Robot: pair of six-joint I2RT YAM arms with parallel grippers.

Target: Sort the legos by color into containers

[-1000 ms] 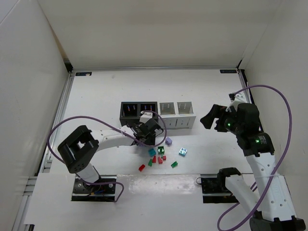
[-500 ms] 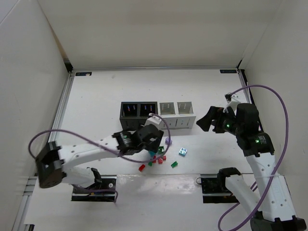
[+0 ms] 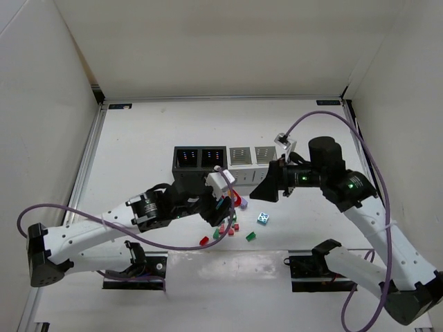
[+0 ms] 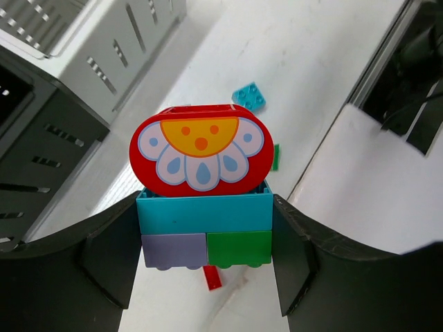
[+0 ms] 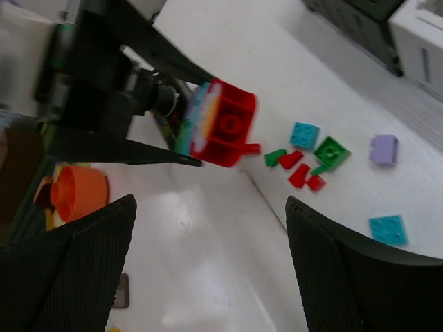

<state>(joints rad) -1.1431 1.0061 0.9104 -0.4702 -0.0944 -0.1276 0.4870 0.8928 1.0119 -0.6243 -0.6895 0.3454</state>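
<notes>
We see the left tool (image 4: 205,238) clamped on a stack of legos (image 4: 202,207), its fingers (image 4: 104,256) pressing on two opposite sides. The stack's long axis runs along the fingers. A purple brick (image 4: 173,250) and a green brick (image 4: 239,247) sit side by side nearest the wrist. A light-blue brick (image 4: 204,213) comes next, and a red oval piece (image 4: 199,155) is outermost, its printed flower face turned toward the wrist. The stack hangs above the desk (image 3: 152,138), just in front of the black containers (image 3: 199,160). The loose legos (image 3: 232,228) lie on the desk, also in front of the black containers. The white containers (image 3: 255,158) adjoin the black containers on the right. The right tool (image 3: 266,187), jaws wide apart and empty, stands right of the black containers and points at the stack.
</notes>
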